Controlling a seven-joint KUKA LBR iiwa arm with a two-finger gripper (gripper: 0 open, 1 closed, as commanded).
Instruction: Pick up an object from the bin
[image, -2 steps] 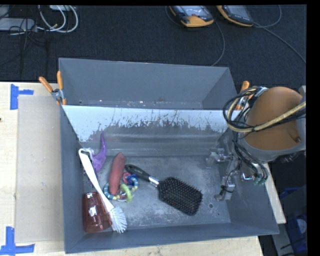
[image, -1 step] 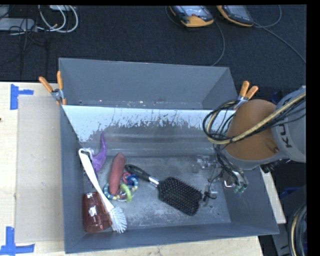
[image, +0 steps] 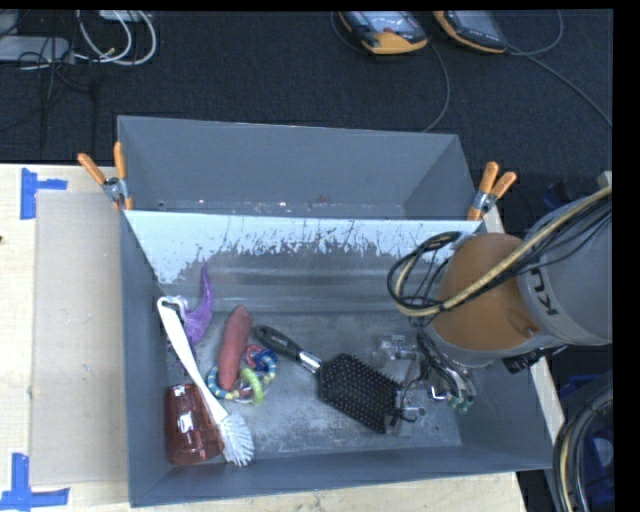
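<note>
Orange wrist cover (image: 485, 300) and looped cables (image: 425, 275) of the arm sit highest, over the right side of the grey bin (image: 300, 180). Below them the gripper (image: 425, 390) hangs low near the bin floor, just beside the right end of a black hairbrush (image: 358, 392). The brush's head lies right of centre and its handle runs up and to the left. I cannot tell whether the gripper is open or closed, nor whether it has hold of anything. On the left lie a long white dish brush (image: 190, 360), a dark red block (image: 190, 425), a red oblong thing (image: 235, 345), a ring of coloured beads (image: 245, 385) and a purple piece (image: 203, 305).
</note>
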